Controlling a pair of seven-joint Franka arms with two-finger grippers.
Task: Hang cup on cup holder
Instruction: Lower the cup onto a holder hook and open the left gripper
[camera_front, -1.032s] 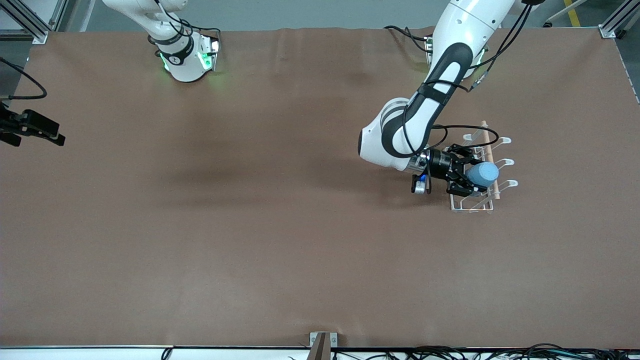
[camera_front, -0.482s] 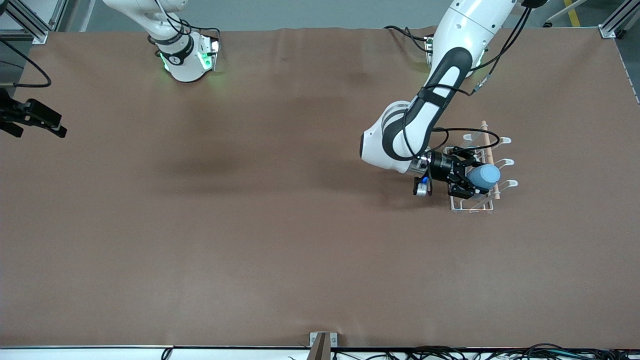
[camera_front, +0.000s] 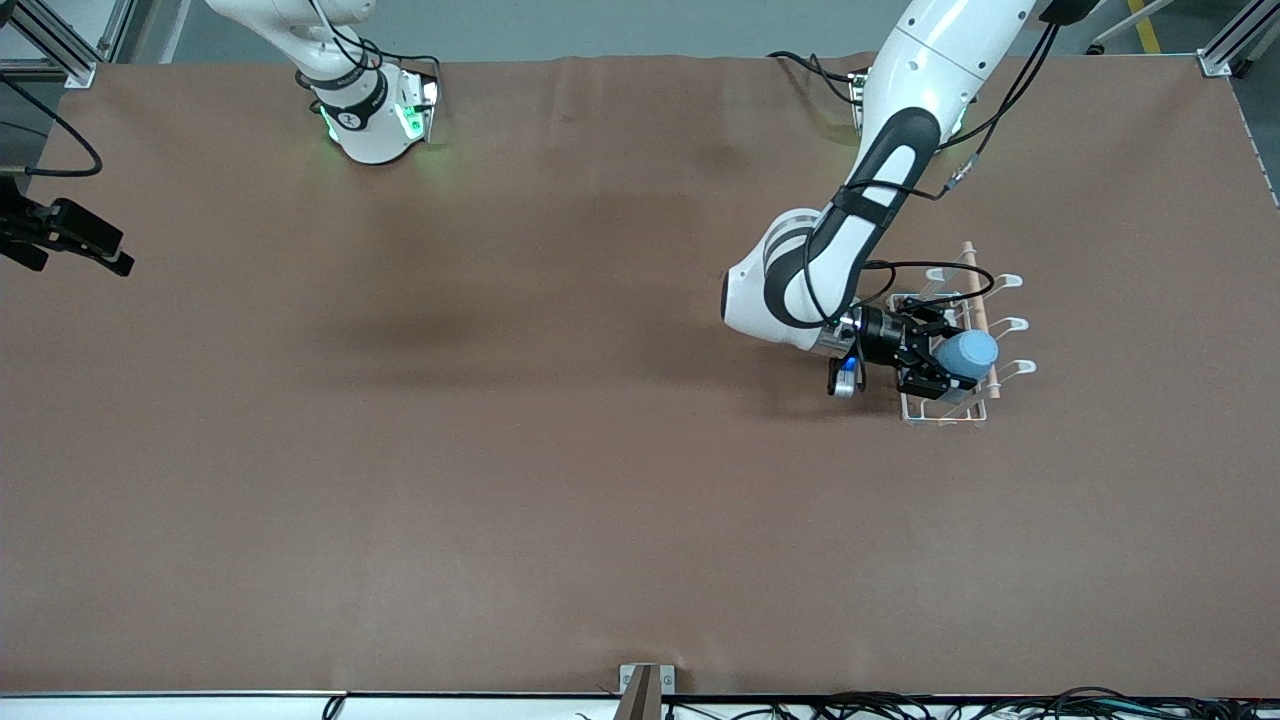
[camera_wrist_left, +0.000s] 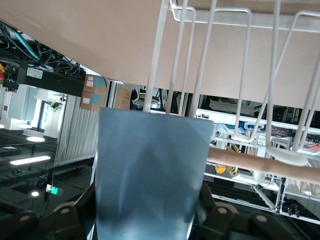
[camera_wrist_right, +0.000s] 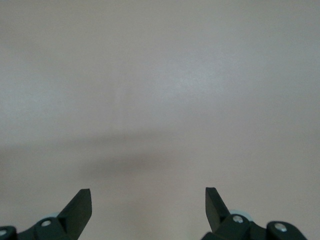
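Observation:
My left gripper (camera_front: 940, 358) is opening around the light-blue cup (camera_front: 966, 350), which lies on its side over the white wire cup holder (camera_front: 945, 412), which stands toward the left arm's end of the table. The cup lies against the wooden dowel (camera_front: 976, 300), among the prongs (camera_front: 1012, 369). In the left wrist view the cup (camera_wrist_left: 150, 170) fills the space between the dark fingers (camera_wrist_left: 212, 212), with the wires (camera_wrist_left: 200, 75) and dowel (camera_wrist_left: 260, 162) close past it. My right gripper (camera_wrist_right: 148, 200) is open and empty; it waits at the right arm's end of the table, where only black parts (camera_front: 75, 240) show.
The table is covered with a brown mat (camera_front: 560, 450). The left arm's elbow (camera_front: 770, 295) hangs over the mat beside the cup holder. Cables (camera_front: 900, 705) run along the table's near edge.
My left gripper has drawn back slightly and lowered a little, opening around the cup at the rack. The right arm shifted a little between the two earlier frames and has since held still.

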